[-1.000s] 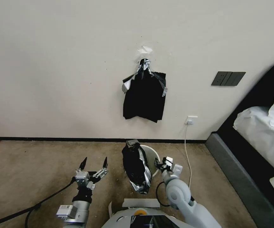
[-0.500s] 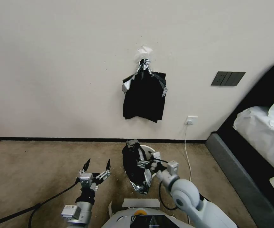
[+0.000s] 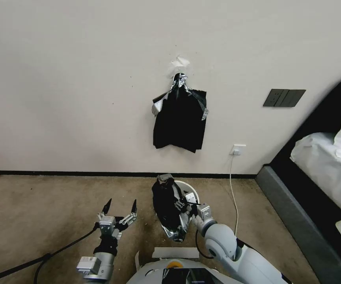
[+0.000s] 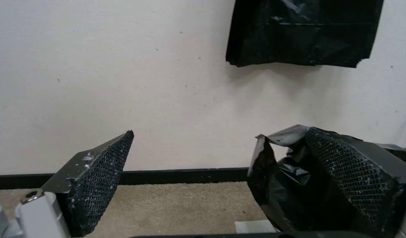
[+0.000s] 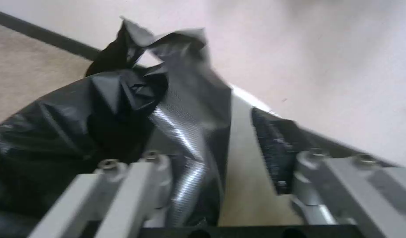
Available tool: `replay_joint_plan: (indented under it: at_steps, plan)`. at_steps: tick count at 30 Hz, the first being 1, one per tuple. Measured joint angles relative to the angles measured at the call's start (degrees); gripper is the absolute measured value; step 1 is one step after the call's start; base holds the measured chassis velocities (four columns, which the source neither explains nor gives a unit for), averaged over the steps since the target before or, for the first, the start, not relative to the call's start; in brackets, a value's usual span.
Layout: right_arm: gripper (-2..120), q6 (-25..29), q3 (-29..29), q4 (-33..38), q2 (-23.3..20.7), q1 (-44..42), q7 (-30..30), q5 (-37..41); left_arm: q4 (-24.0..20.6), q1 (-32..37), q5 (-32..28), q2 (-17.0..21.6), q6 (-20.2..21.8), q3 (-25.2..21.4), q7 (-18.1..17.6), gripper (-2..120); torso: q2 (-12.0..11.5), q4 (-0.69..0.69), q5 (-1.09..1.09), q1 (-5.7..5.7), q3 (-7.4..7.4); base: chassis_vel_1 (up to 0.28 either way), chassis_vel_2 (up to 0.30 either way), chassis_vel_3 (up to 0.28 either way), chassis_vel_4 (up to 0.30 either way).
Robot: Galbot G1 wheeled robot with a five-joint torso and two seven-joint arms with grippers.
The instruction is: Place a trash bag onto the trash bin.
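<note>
At the left, the left pincer [image 3: 120,206] is hovering above the carpet [image 3: 44,213], with its two black fingers [image 4: 97,175] standing wide apart and holding nothing. It is waiting just beside the trash bag [image 3: 169,211], not touching it. In the middle, the trash bag is lying crumpled over the near side of the trash bin [image 3: 189,191], which is standing on the carpet close to the wall [image 3: 79,79]. The cream rim of the bin is showing behind the black plastic. On the wall above, a bundle of black bags [image 3: 179,122] is hanging. To the right, the right pincer [image 3: 184,204] is reaching to the bag at the bin's rim. Its fingers are standing apart, one on each side of the rim and the plastic fold, not pressed together. Farther right, a bed [image 3: 328,165] is standing.
</note>
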Motion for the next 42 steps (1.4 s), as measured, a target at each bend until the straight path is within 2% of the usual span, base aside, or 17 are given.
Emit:
replay_joint_plan:
  at_steps: [2,3,6,8,14,15,16,17,18,19,20,24,29,31,36,40,42]
  plan:
    - [18,0.28,0.20,0.25,-0.17,-0.36,0.04,-0.62,0.36,-0.53,0.22,0.31,0.48,0.88,-0.07,100,0.00,0.00,0.00,0.00,0.00,0.000,0.000,0.000,0.000]
    - [18,0.28,0.20,0.25,-0.17,-0.36,0.04,-0.62,0.36,-0.53,0.22,0.31,0.48,0.88,-0.07,100,0.00,0.00,0.00,0.00,0.00,0.000,0.000,0.000,0.000]
    - [4,1.09,0.39,0.37,-0.30,-0.84,0.10,-1.74,0.65,-1.79,0.42,1.36,2.04,2.65,-0.33,100,0.00,0.00,0.00,0.00,0.00,0.000,0.000,0.000,0.000]
    - [0,1.45,0.42,0.37,-0.36,-0.90,0.02,-2.19,0.66,-2.49,0.42,1.92,2.97,3.61,-0.73,100,0.00,0.00,0.00,0.00,0.00,0.000,0.000,0.000,0.000]
    - [0,2.24,0.44,0.15,-0.57,-0.80,-0.34,-2.54,0.79,-4.69,0.37,3.62,6.68,6.54,-2.54,100,0.00,-0.01,0.00,0.00,0.00,0.000,0.000,0.000,0.000]
    - [0,2.68,0.51,-0.02,-0.83,-0.61,-0.88,-2.53,1.05,-7.27,0.22,4.81,11.86,9.45,-5.22,100,0.00,0.00,0.00,0.00,0.00,0.000,0.000,0.000,0.000]
    - [0,2.68,0.51,-0.02,-0.83,-0.61,-0.88,-2.53,1.05,-7.27,0.22,4.81,11.86,9.45,-5.22,100,0.00,0.00,0.00,0.00,0.00,0.000,0.000,0.000,0.000]
    - [0,2.89,0.69,-0.08,-0.93,-0.46,-1.06,-2.36,1.30,-10.49,-1.20,5.47,17.48,12.46,-8.72,100,0.00,0.00,0.01,0.00,0.00,0.000,0.000,0.000,0.000]
    - [0,2.94,0.78,-0.07,-0.99,-0.44,-1.08,-2.09,1.51,-13.05,-3.65,5.65,21.29,14.81,-11.33,100,0.00,-0.01,-0.01,0.00,0.00,0.000,0.000,0.000,0.000]
    - [0,2.96,0.77,-0.05,-1.09,-0.42,-1.03,-1.60,1.74,-14.76,-5.44,5.56,23.56,16.08,-13.09,100,0.00,-0.01,0.00,0.00,0.00,0.000,0.000,0.000,0.000]
    - [0,2.96,0.77,-0.05,-1.09,-0.42,-1.03,-1.60,1.74,-14.76,-5.44,5.56,23.56,16.08,-13.09,100,0.00,-0.01,0.00,0.00,0.00,0.000,0.000,0.000,0.000]
    - [0,3.10,-0.65,0.10,-2.30,0.80,-0.79,0.56,3.67,-21.55,-12.05,3.97,30.88,19.17,-19.68,100,0.00,0.02,0.01,0.00,0.00,0.000,0.000,0.000,0.000]
    - [0,3.16,-0.68,0.03,-2.57,0.85,-0.79,0.78,6.48,-26.20,-15.56,2.89,34.63,20.22,-22.48,100,0.00,0.00,0.00,0.00,0.00,0.000,0.000,0.000,0.000]
    - [0,3.17,-0.40,0.13,-2.38,0.28,-0.56,0.80,8.77,-30.98,-20.17,1.48,37.29,21.86,-25.07,100,0.00,0.00,0.00,0.00,0.00,0.000,0.000,0.000,0.000]
    - [0,3.13,-0.25,0.45,-2.19,-0.42,-0.45,0.74,10.75,-35.60,-23.79,0.76,39.83,23.32,-28.44,100,0.00,-0.01,0.00,0.00,0.00,0.000,0.000,0.000,0.000]
    - [0,2.96,-0.11,0.54,-2.05,-0.64,-0.21,0.80,14.18,-40.95,-30.53,-0.86,44.12,23.90,-34.34,100,0.00,-0.01,0.01,0.00,0.00,0.000,0.000,0.000,0.000]
    - [0,2.86,-0.11,0.62,-2.02,-0.67,-0.11,0.97,14.86,-41.56,-31.57,-1.34,44.65,23.89,-35.19,100,0.00,0.01,0.00,0.00,0.00,0.000,0.000,0.000,0.000]
